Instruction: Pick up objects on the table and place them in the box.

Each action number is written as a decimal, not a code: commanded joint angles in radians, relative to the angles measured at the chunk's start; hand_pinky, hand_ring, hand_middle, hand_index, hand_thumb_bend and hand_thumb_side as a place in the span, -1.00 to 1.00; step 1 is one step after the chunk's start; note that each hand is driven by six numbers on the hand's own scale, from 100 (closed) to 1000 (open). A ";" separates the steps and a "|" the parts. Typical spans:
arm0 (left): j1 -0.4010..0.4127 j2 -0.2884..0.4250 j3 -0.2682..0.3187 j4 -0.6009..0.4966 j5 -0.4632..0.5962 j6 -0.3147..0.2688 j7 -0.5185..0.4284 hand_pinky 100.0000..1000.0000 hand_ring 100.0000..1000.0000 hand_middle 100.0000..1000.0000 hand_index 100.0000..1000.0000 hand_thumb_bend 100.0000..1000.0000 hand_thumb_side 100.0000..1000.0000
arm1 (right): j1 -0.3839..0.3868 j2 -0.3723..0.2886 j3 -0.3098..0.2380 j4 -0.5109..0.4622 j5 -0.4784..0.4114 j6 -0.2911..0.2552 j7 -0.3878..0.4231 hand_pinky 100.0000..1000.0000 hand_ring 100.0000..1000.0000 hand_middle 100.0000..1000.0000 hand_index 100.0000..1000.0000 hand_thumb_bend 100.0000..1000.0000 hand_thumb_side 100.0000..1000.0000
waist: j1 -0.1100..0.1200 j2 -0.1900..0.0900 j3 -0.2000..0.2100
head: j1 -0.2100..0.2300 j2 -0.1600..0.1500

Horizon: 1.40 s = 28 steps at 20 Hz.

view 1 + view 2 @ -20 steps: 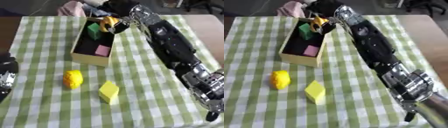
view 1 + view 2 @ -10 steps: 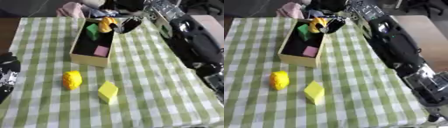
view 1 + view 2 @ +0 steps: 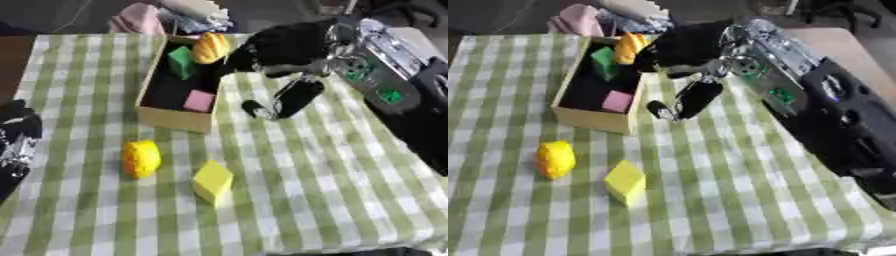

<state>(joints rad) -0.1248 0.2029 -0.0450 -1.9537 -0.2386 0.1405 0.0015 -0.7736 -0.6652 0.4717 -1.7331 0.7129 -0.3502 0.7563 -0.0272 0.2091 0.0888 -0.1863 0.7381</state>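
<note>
A soft green-and-white checked cloth (image 3: 332, 190) covers the table, its weave lying flat with faint creases. Nearest on it sits a pale yellow block (image 3: 213, 182), matte and sharp-edged, tipped so one corner points at the near edge. Just to its left and slightly farther lies a rounded, glossy yellow object (image 3: 141, 158), lumpy in outline, apart from the block. At the left edge of the left eye view the robot's left hand (image 3: 16, 145) shows as dark metal and silver parts resting idle; whether its fingers are straight or curled cannot be told.

Farther on stands the box (image 3: 175, 119), a long open carton of plain tan cardboard with a dark inside. In its near end lies a small pink cube (image 3: 199, 101); in its far end a green block (image 3: 182, 62) stands tilted against the left wall.

At the far right corner of the box an orange-yellow, ribbed, oval object (image 3: 211, 47) sits at the rim, right beside the robot's right hand (image 3: 278, 45). That hand is a bulky black mass over the box's right wall. One black finger (image 3: 295, 98) slants down to the left over the cloth to the right of the box. The hand does not have hold of the orange object.

Beyond the far edge of the table lies crumpled pink and white fabric (image 3: 144, 19).
</note>
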 commanded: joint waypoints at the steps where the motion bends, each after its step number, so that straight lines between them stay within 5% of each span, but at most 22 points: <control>1: -0.005 0.019 0.006 -0.008 -0.004 -0.001 0.002 0.54 0.41 0.40 0.66 -0.51 0.20 | 0.006 -0.024 0.011 -0.031 -0.040 0.020 0.038 0.75 0.77 0.78 1.00 -1.00 0.40 | 0.003 -0.032 0.002 | 0.001 0.001; 15: -0.005 0.015 0.002 -0.006 -0.003 -0.003 -0.004 0.54 0.41 0.40 0.66 -0.51 0.21 | 0.004 0.056 0.069 0.101 -0.013 -0.011 0.034 0.88 1.00 1.00 1.00 -0.99 0.32 | 0.004 -0.031 0.009 | -0.008 0.006; 21: -0.006 0.016 0.001 -0.005 -0.003 -0.003 -0.005 0.54 0.42 0.40 0.66 -0.51 0.21 | 0.002 0.057 0.098 0.102 0.020 -0.064 0.055 0.92 1.00 1.00 1.00 -0.70 0.34 | -0.001 -0.030 0.011 | -0.009 0.008; 28: -0.008 0.017 0.001 -0.004 -0.004 -0.004 -0.008 0.54 0.42 0.40 0.66 -0.51 0.21 | 0.041 0.056 0.121 0.063 0.096 -0.121 0.066 0.94 1.00 1.00 1.00 -0.57 0.40 | -0.003 -0.031 0.013 | -0.007 0.008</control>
<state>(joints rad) -0.1247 0.2029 -0.0454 -1.9455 -0.2386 0.1375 -0.0038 -0.7209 -0.5937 0.5989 -1.6480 0.7932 -0.4018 0.7633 -0.0275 0.2091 0.1007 -0.1928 0.7464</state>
